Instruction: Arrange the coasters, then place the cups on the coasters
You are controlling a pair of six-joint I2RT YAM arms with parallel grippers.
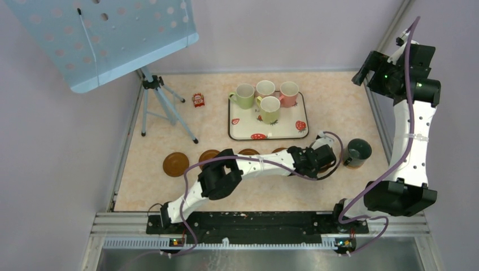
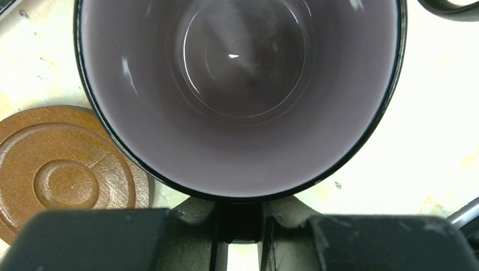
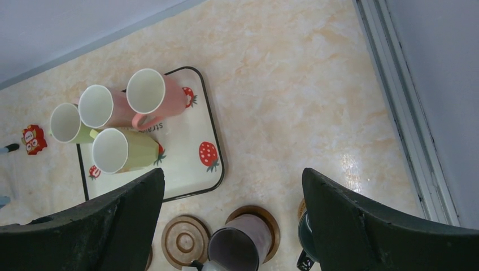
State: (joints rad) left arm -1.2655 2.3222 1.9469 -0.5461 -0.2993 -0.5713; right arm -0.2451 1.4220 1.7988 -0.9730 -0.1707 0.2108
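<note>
Left wrist: left tool (image 2: pixel 238 219) pinches purple-grey cup (image 2: pixel 243 113) rim (right tool (image 3: pixel 233 172) spread wide).

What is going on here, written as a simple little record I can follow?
tray: holds two green cups and two pink cups
coasters: in a row near the arms, leftmost bare
dark cup: on the coaster at the right end
left gripper: shut on the purple-grey cup rim, over a coaster; whether set down is unclear
right gripper: open, empty, raised at far right

Coasters (image 1: pixel 175 164) lie rowed, dark cup (image 1: pixel 358 151) on rightmost; four cups (image 1: pixel 270 107) on tray (image 1: pixel 279 131).
</note>
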